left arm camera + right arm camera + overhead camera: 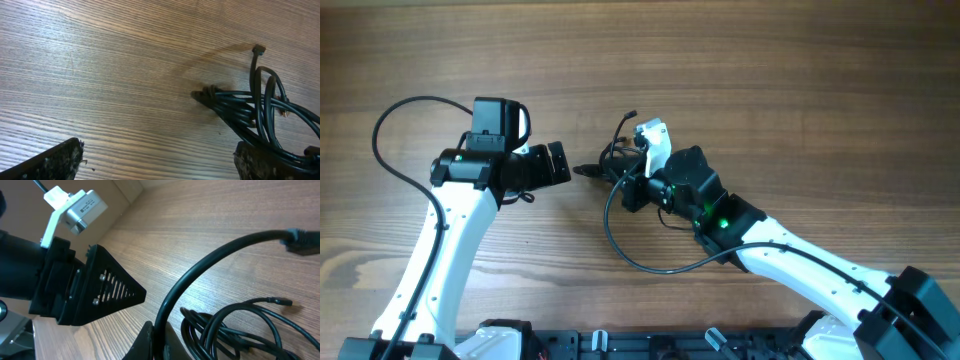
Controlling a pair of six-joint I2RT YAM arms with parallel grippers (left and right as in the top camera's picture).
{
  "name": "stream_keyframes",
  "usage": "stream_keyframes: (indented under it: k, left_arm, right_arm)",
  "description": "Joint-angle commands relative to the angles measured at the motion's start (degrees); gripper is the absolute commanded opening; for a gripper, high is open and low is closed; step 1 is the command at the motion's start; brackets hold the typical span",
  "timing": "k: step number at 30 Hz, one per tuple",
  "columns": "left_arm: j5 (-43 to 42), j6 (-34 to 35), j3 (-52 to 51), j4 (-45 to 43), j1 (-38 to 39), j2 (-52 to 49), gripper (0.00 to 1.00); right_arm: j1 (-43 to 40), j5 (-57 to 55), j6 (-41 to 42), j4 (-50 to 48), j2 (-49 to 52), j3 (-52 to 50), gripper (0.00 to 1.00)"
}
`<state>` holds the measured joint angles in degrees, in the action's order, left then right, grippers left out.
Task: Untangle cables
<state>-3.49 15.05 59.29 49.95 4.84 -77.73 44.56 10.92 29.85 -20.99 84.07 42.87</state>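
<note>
Cables: a bunch of thin black cables (pixel 610 170) hangs above the counter (pixel 770 80) near the middle, between the two grippers; the strands loop over each other.
Knot: in the left wrist view the strands squeeze together into a tight knot (pixel 209 94) at one end; one strand curls away and ends in a small plug (pixel 258 49).
Left gripper: the left gripper (pixel 563 162) points at the bunch from just beside it; its fingers (pixel 57 161) are spread wide apart; it has hold of nothing.
Right gripper: the right gripper (pixel 632 186) sits right on the other side of the bunch; a black cord runs down beside its finger (pixel 149 341); it is holding up the bunch.
</note>
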Motion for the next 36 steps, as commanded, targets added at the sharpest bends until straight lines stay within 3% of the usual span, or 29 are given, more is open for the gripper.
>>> stream_keyframes:
  k: [1, 11, 17, 21, 24, 27, 29, 32, 36]
  left_arm:
    - [-1.3, -1.4, 0.9, 0.1, -0.2, -0.1, 1.0]
    - [-1.9, -1.5, 0.9, 0.8, -0.2, -0.1, 1.0]
    - [-16.1, -16.0, 0.9, 2.7, -0.2, -0.1, 1.0]
    - [-17.9, -16.4, 0.9, 5.0, -0.2, -0.1, 1.0]
    - [-22.4, -22.8, 0.9, 6.4, 0.2, -1.0, 1.0]
    - [-22.7, -22.7, 0.9, 4.9, 1.1, -1.2, 1.0]
    - [-22.6, -21.7, 0.9, 4.0, 1.6, -1.2, 1.0]
    - [-22.6, -13.0, 0.9, 2.5, 1.7, -1.2, 1.0]
    - [-18.7, 7.3, 0.9, 1.4, 1.7, -1.2, 1.0]
  right_arm:
    - [-0.2, -2.6, -1.6, 1.6, -1.4, 0.2, 0.04]
    - [-0.2, -14.4, 0.6, 13.2, -1.5, 0.2, 0.04]
    - [-0.2, -14.4, 0.6, 13.3, -1.5, 0.2, 0.04]
    - [-0.2, -14.4, 0.8, 12.5, -1.5, 0.2, 0.04]
    - [-0.2, -14.4, 0.8, 11.5, -1.5, 0.2, 0.04]
    - [-0.2, -14.3, 2.3, 11.1, -1.5, 0.2, 0.04]
    - [-0.2, -14.3, 2.3, 11.2, -1.5, 0.2, 0.04]
    - [-0.2, -14.4, 2.3, 11.2, -1.5, 0.2, 0.04]
    - [-0.3, -14.4, 4.9, 11.2, -1.5, 0.2, 0.04]
